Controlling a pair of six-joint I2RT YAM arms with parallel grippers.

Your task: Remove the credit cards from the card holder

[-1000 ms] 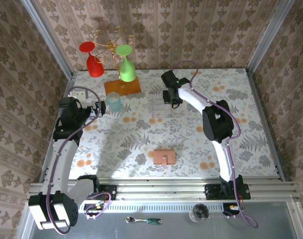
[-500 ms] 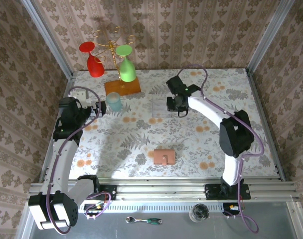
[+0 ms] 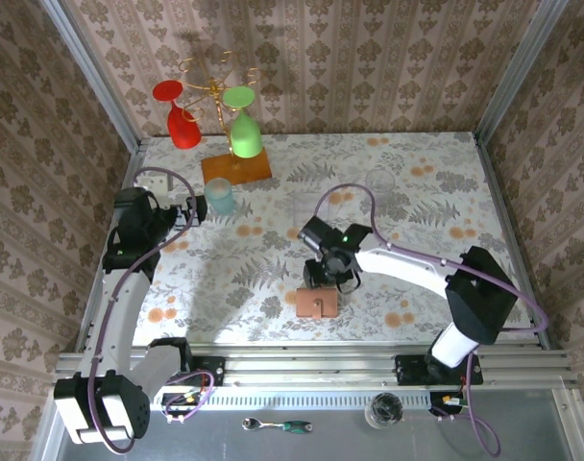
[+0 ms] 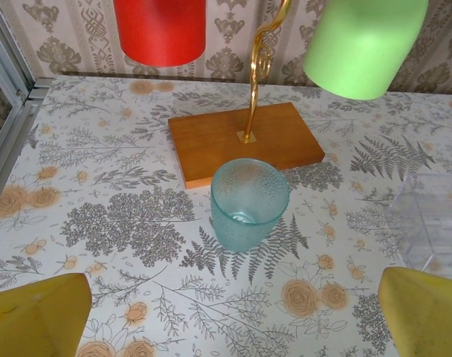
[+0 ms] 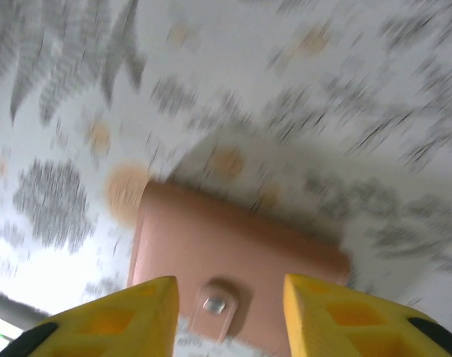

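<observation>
Right fingers [image 5: 114, 320] hang parted and empty over the closed card holder [image 5: 233, 249] — snap tab [image 5: 213, 305] at 6 o'clock. Left fingers [image 4: 36, 320] gape wide, teal tumbler [image 4: 248, 201] at 12 o'clock.

L arm [image 3: 127, 288]: white tube links, chunky black joint housings. R arm [image 3: 407, 267]: same build, big black block at the elbow, tiny green light [image 3: 345, 233] on the wrist. Purple cable [image 3: 350, 187] runs along both arms, looping free up top. L claw [image 4: 233, 288]: fingers [image 4: 40, 320] bright yellow, blunt wedges. R claw [image 5: 230, 286]: fingers [image 5: 114, 316] yellow too, dark bits at the roots.
</observation>
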